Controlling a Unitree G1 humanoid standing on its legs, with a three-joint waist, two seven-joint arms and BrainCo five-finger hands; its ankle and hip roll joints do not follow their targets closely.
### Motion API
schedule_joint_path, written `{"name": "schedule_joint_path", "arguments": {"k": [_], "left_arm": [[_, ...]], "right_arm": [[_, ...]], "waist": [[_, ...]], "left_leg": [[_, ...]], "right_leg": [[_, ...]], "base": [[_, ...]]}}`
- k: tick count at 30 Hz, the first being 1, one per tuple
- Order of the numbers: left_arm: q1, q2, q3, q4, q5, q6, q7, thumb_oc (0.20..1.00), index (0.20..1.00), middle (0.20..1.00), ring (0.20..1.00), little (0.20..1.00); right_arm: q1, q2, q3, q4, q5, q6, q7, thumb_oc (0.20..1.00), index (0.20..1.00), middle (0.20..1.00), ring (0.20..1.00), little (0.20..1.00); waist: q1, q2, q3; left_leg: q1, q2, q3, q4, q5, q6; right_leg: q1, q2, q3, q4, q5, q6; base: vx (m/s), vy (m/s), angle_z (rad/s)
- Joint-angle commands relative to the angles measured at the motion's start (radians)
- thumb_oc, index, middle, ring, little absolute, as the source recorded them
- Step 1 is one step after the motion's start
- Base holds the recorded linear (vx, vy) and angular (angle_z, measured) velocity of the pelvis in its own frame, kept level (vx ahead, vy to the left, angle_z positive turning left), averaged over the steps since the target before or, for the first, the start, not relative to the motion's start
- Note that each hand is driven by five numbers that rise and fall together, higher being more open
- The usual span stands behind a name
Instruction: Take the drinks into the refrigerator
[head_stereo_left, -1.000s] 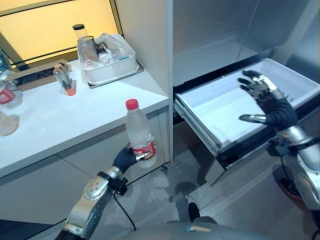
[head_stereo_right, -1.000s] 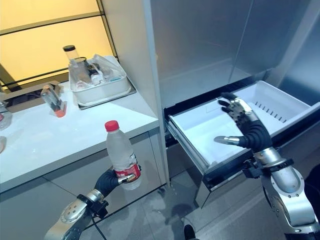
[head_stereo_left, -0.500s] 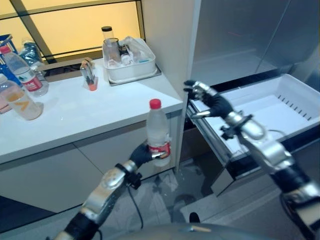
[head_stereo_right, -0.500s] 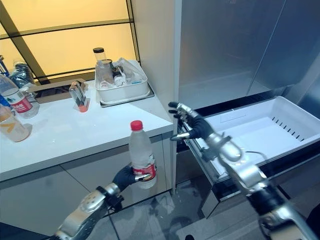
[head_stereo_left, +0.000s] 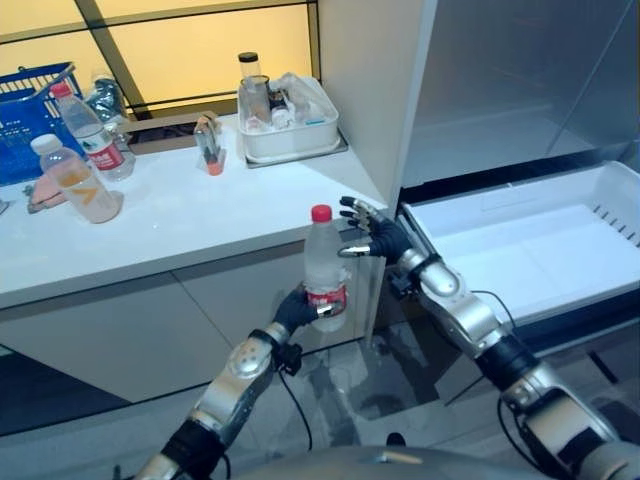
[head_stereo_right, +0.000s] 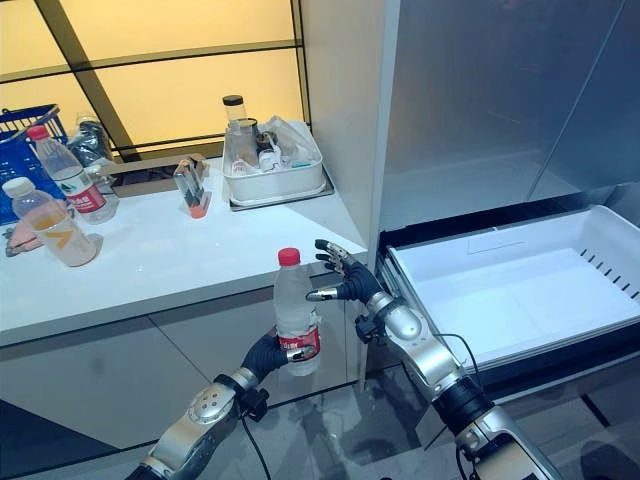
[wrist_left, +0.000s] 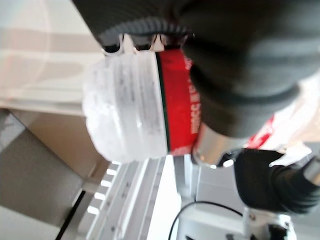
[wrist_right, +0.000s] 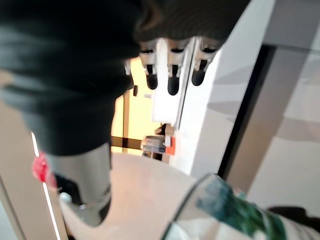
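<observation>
A clear water bottle (head_stereo_left: 324, 267) with a red cap and red label stands upright in my left hand (head_stereo_left: 297, 310), whose fingers curl round its lower part, in front of the white counter's edge. The left wrist view shows the same bottle (wrist_left: 135, 110) held tight against the palm. My right hand (head_stereo_left: 378, 236) hovers open just right of the bottle's neck, fingers spread, a small gap between them. To the right, the fridge's white drawer (head_stereo_left: 590, 201) is pulled out and holds nothing.
On the white counter (head_stereo_left: 180, 225) stand two more bottles (head_stereo_left: 78, 180) at the left beside a blue basket (head_stereo_left: 25, 125), a small glass (head_stereo_left: 208, 145) and a white tub (head_stereo_left: 290, 140) of odds and ends at the back. A white fridge wall (head_stereo_left: 375, 90) separates counter and drawer.
My right hand has come from over the drawer leftward to beside the bottle's neck. The camera has turned left, bringing the counter's bottles and basket into view. The left hand keeps its hold.
</observation>
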Motion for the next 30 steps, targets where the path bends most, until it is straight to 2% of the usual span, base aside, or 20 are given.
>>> {"name": "schedule_joint_path", "arguments": {"k": [1, 7, 11, 22, 28, 30], "left_arm": [[-0.154, -0.003, 0.021, -0.095, 0.042, -0.124, 0.007, 0.2, 0.2, 0.2, 0.2, 0.2], [-0.161, 0.013, 0.035, -0.127, 0.07, -0.122, 0.018, 0.2, 0.2, 0.2, 0.2, 0.2], [-0.205, 0.005, 0.015, -0.124, 0.087, -0.118, 0.019, 0.2, 0.2, 0.2, 0.2, 0.2], [-0.335, -0.056, -0.048, -0.047, 0.099, -0.119, 0.073, 0.2, 0.2, 0.2, 0.2, 0.2], [-0.353, -0.063, -0.059, -0.027, 0.115, -0.121, 0.104, 0.2, 0.2, 0.2, 0.2, 0.2], [-0.371, -0.068, -0.076, -0.016, 0.133, -0.121, 0.122, 0.2, 0.2, 0.2, 0.2, 0.2]], "right_arm": [[-0.122, 0.035, 0.02, 0.025, 0.054, -0.026, -0.008, 1.0, 1.0, 1.0, 1.0, 1.0], [-0.136, 0.036, 0.049, 0.007, 0.121, 0.005, 0.027, 1.0, 1.0, 1.0, 1.0, 1.0], [-0.198, 0.033, 0.114, 0.012, 0.129, 0.032, 0.065, 1.0, 1.0, 1.0, 1.0, 1.0], [-0.281, 0.11, 0.176, 0.057, 0.161, 0.027, 0.045, 1.0, 1.0, 1.0, 1.0, 1.0], [-0.286, 0.149, 0.188, 0.054, 0.163, 0.023, 0.023, 1.0, 1.0, 1.0, 1.0, 1.0], [-0.291, 0.188, 0.191, 0.077, 0.178, 0.018, -0.005, 1.0, 1.0, 1.0, 1.0, 1.0]], "waist": [[0.005, -0.048, -0.02], [0.014, -0.051, -0.02], [0.015, -0.051, -0.024], [0.005, -0.052, -0.027], [0.005, -0.051, -0.029], [0.006, -0.051, -0.031]], "left_leg": [[-0.043, -0.037, -0.01, 0.001, -0.035, 0.019], [-0.049, -0.041, -0.022, 0.001, -0.032, 0.022], [-0.048, -0.042, -0.024, 0.001, -0.031, 0.021], [-0.047, -0.039, -0.023, 0.001, -0.032, 0.02], [-0.047, -0.036, -0.019, 0.001, -0.032, 0.019], [-0.044, -0.035, -0.017, 0.001, -0.034, 0.02]], "right_leg": [[0.066, -0.052, 0.009, 0.01, -0.101, 0.059], [0.073, -0.056, -0.003, 0.01, -0.103, 0.058], [0.078, -0.059, -0.011, 0.01, -0.105, 0.058], [0.08, -0.06, -0.01, 0.01, -0.105, 0.057], [0.08, -0.059, -0.007, 0.01, -0.107, 0.056], [0.081, -0.058, -0.005, 0.01, -0.109, 0.056]], "base": [[0.01, 0.0, 0.1], [0.01, -0.001, 0.08], [0.01, 0.001, 0.06], [0.01, -0.001, 0.04], [0.0, 0.0, 0.0], [0.0, 0.0, 0.0]]}}
